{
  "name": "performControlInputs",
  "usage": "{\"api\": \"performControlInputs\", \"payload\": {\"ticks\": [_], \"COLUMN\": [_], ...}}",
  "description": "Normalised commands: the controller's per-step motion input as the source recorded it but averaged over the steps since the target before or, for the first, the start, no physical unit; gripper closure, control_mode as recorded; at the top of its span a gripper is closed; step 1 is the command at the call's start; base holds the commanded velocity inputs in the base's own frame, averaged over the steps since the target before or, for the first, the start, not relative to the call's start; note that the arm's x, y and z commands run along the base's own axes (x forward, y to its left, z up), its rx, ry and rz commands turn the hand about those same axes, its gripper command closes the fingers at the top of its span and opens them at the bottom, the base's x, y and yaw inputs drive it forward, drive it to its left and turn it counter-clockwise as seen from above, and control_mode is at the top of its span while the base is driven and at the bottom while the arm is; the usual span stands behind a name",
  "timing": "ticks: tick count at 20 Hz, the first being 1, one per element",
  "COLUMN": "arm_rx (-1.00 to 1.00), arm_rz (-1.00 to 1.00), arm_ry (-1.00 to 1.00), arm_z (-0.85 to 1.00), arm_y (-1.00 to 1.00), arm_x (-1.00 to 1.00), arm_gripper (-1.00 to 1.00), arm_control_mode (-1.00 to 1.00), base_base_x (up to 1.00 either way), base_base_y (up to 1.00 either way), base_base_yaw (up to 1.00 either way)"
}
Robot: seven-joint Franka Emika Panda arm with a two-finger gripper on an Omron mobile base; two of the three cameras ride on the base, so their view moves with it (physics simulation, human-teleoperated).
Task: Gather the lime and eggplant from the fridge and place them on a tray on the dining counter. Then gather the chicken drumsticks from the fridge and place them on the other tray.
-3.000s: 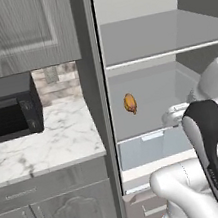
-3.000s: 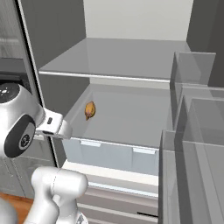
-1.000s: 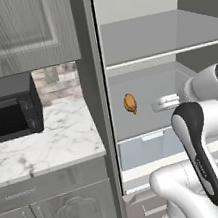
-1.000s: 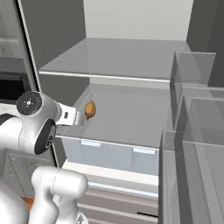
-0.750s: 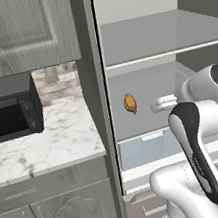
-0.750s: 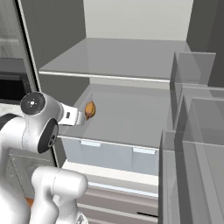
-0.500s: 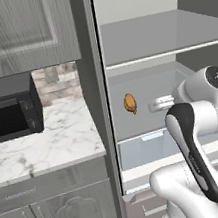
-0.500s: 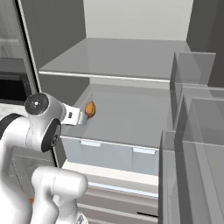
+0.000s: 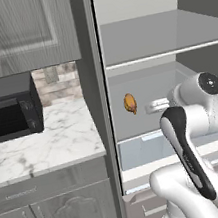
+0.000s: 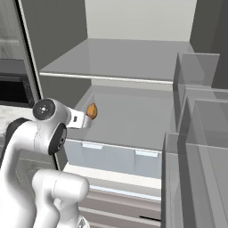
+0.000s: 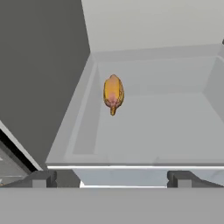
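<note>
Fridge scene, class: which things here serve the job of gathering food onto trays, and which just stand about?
Job:
drumstick
fridge shelf
gripper, open

Standing about:
microwave
marble counter
upper cabinet

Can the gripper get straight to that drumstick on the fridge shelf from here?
Probably yes. The drumstick lies alone on the shelf, nothing between it and the open gripper, which faces it from the shelf's front edge.
</note>
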Motion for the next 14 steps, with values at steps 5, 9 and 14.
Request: {"api": "performControlInputs", "payload": {"ticks": [5,9,14], "arm_rx": [0.00,0.00,0.00], "arm_rz": [0.00,0.00,0.00], "arm_ry": [0.00,0.00,0.00], "arm_z": [-0.10,-0.03,0.00], "arm_y": [0.00,0.00,0.01], "arm_x": [0.16,0.12,0.16], "arm_gripper": [-1.00,-1.00,-1.00], "arm_control_mode": [-1.00,-1.00,-1.00], "base_base_x": [0.00,0.00,0.00], "base_base_y": [0.00,0.00,0.00], "base_base_yaw": [0.00,0.00,0.00]}}
